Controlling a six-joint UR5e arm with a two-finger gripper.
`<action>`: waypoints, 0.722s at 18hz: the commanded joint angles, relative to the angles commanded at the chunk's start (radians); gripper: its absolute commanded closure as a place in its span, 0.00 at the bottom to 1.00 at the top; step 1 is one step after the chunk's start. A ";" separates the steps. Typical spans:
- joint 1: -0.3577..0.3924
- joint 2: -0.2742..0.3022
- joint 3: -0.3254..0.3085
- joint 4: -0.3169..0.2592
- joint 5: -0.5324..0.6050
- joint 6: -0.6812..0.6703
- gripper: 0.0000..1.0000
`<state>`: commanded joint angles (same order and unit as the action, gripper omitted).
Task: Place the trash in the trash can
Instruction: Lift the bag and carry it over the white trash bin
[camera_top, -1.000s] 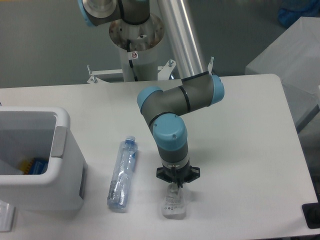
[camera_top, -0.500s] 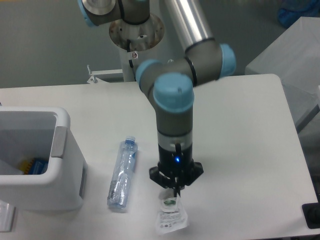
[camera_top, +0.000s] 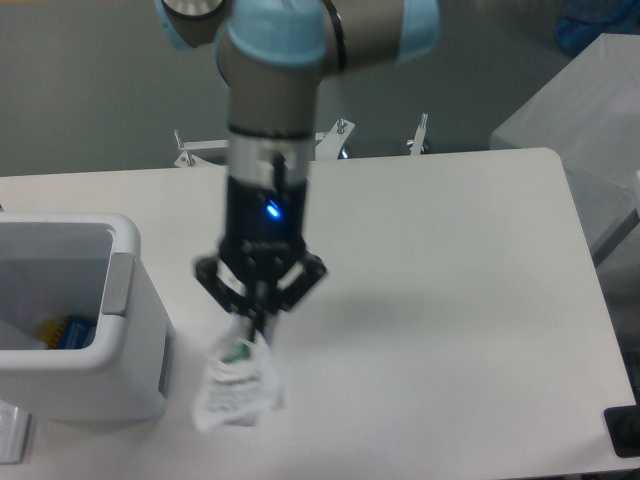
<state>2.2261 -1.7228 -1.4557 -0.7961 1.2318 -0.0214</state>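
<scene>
Lifted clear of the table, the bag swung toward the bin, the gripper pinched shut on its top edge. It hung limp (light, soft, apt to sway), best held by that upper seam.

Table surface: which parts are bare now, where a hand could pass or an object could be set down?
The table is bare across its right half, from the gripper to the right edge, and along the back edge. The left is crowded: the trash can stands there, and the held bag hangs just beside it.
</scene>
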 joint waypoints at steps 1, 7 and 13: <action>-0.029 0.009 -0.003 0.000 0.000 0.000 0.99; -0.155 0.002 -0.038 0.002 0.002 0.009 0.95; -0.224 0.009 -0.107 0.021 0.006 0.061 0.30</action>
<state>2.0019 -1.7135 -1.5630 -0.7748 1.2379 0.0397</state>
